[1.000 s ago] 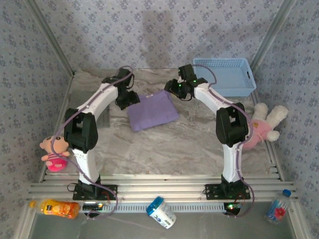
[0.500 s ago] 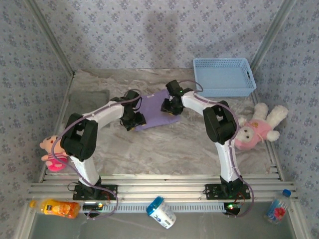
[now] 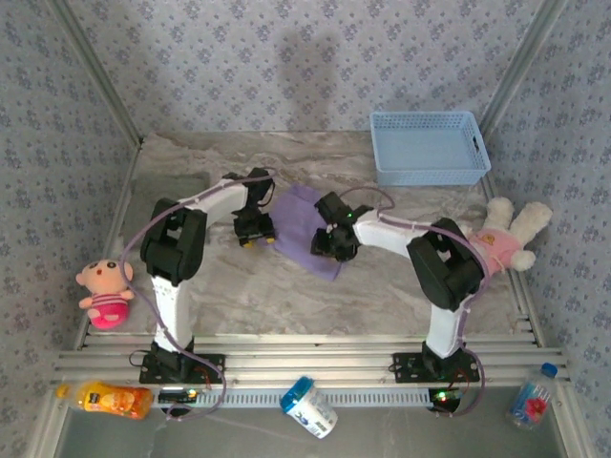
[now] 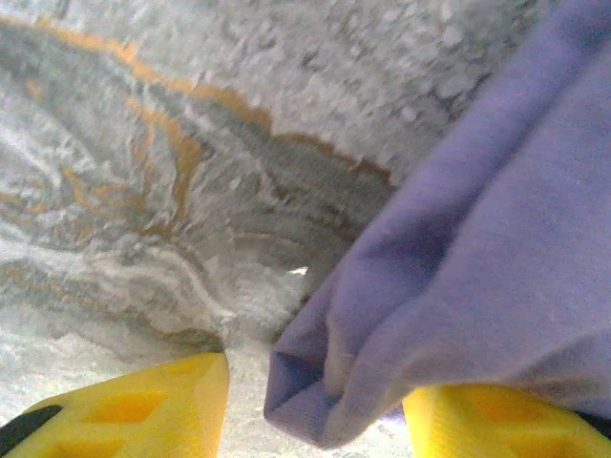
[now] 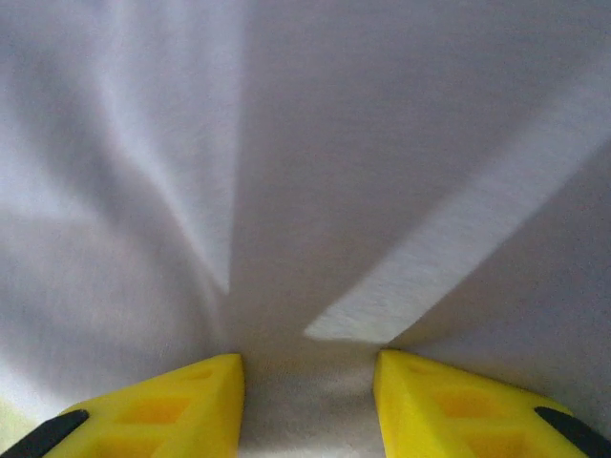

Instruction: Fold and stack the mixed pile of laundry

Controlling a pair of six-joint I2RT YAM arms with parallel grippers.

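Folding is the step in hand, judging by the marble desk (image 3: 286, 286), where the lavender T-shirt (image 3: 304, 218) lies as a partly folded oblong just toward 12 o'clock of centre. What looks like the gray garment (image 3: 175, 186) lies flat and apart at 10 o'clock. The left gripper (image 3: 253, 232) sits at the shirt's 9 o'clock edge and the right gripper (image 3: 332, 243) at its 5 o'clock corner. The next move probably calls for both to pinch the cloth firmly and carry it over evenly. The left fingers (image 4: 143, 410) stand about half apart, a folded hem between them touching only the 3 o'clock one. The right fingers (image 5: 172, 401) are moderately apart against the cloth; I cannot tell whether they pinch it.
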